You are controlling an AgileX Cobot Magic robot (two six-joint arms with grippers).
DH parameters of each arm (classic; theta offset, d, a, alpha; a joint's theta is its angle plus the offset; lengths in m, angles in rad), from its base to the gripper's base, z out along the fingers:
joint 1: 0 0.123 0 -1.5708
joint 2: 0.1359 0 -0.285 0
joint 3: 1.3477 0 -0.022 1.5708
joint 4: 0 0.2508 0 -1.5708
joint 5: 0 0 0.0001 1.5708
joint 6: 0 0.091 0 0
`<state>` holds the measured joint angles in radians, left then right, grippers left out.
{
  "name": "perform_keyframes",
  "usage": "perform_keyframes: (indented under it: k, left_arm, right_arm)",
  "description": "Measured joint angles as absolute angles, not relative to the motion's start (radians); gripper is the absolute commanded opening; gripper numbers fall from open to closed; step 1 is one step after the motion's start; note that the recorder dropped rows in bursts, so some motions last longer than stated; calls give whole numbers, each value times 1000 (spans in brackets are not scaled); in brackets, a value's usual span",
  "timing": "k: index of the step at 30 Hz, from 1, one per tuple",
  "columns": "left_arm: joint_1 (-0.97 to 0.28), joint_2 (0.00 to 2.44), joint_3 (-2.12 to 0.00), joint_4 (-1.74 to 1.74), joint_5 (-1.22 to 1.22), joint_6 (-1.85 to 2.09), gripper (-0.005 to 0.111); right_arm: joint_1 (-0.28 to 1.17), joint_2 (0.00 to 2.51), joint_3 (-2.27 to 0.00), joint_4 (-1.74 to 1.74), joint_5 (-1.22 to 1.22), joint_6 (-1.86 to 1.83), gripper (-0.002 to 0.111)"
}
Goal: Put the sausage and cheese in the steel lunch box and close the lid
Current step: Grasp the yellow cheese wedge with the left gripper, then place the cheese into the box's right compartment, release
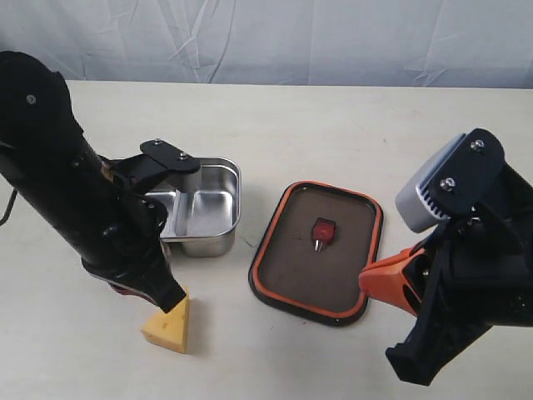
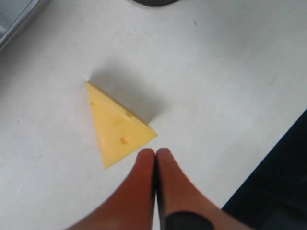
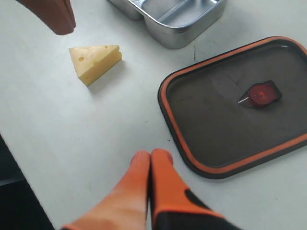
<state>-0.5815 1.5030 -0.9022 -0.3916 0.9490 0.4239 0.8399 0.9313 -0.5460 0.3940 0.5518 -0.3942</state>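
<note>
The yellow cheese (image 1: 169, 327) wedge lies on the table in front of the steel lunch box (image 1: 236, 204), which stands open. My left gripper (image 2: 156, 153) is shut and empty, its tips just short of the cheese (image 2: 117, 127). The dark lid (image 1: 296, 267) with its orange rim lies flat to the right of the box, red valve (image 1: 323, 231) facing up. Shut and empty too, my right gripper (image 3: 152, 154) hovers by the lid's (image 3: 230, 105) near edge; its orange tip (image 1: 368, 280) shows beside the lid. Only a sliver of the sausage shows, beneath my left arm.
The bulky black left arm (image 1: 83, 208) hides part of the lunch box's left compartment. A wrinkled white cloth (image 1: 333, 42) backs the table. The right wrist view also takes in the cheese (image 3: 93, 61), the box (image 3: 182, 21) and a left finger (image 3: 57, 17).
</note>
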Motion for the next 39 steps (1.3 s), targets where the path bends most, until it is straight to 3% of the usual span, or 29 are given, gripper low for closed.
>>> perform_keyframes:
  k: [5, 9, 22, 37, 39]
  left_arm:
    - [-596, 1503, -902, -379, 962, 424, 42]
    - [-596, 1503, -902, -370, 942, 397, 59]
    - [-596, 1503, -889, -318, 816, 246, 59]
    - [-596, 1748, -863, -329, 705, 157, 58]
    - [-596, 1758, -863, -335, 705, 154, 53]
  right_arm:
    - [840, 931, -546, 393, 554, -389, 0]
    - [840, 931, -546, 393, 554, -387, 0]
    - [840, 931, -546, 393, 554, -385, 0]
    - [840, 931, -546, 393, 554, -383, 0]
    - [840, 931, -546, 393, 554, -383, 0]
